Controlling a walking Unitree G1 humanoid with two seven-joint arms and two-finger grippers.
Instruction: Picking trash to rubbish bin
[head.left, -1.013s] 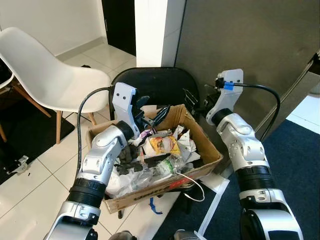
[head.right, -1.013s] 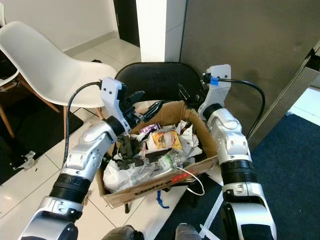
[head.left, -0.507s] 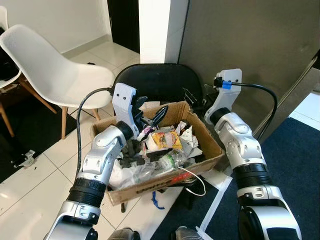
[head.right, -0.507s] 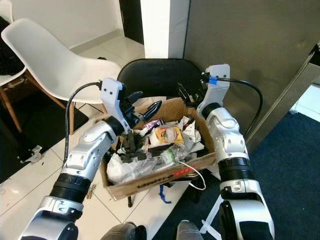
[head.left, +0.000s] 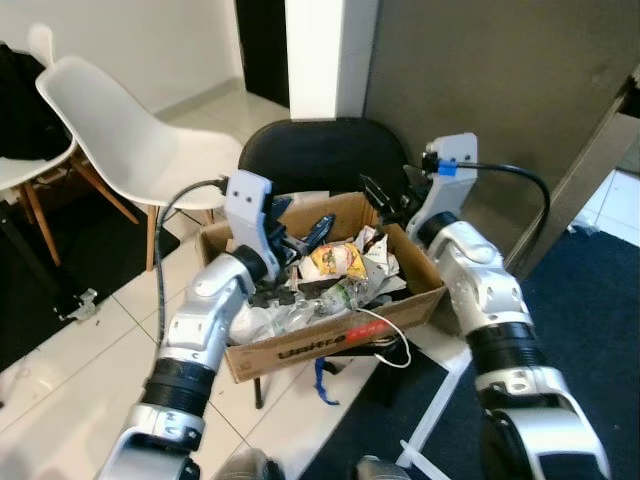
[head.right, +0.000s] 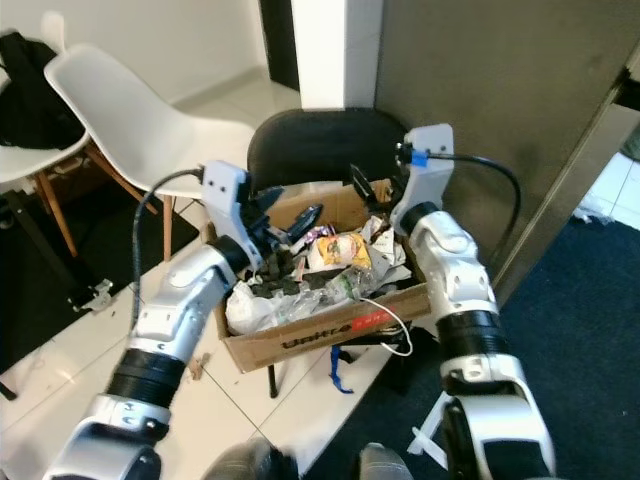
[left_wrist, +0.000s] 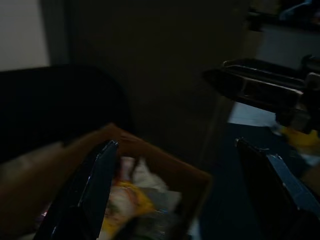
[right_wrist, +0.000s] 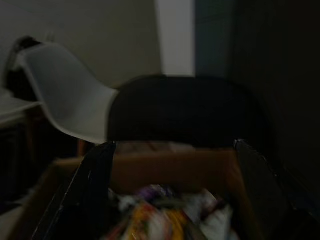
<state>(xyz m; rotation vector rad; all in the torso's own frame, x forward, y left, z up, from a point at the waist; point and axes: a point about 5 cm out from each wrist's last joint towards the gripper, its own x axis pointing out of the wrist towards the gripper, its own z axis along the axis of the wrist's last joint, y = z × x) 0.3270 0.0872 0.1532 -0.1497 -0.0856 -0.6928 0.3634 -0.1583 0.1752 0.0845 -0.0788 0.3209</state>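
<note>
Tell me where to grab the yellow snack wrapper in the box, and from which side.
Grip the yellow snack wrapper by its crumpled upper edge, coming straight down from above. It lies on top of the pile in the cardboard box, and the box walls block any side approach. The left gripper, open and hovering just beside it, looks best placed.
</note>
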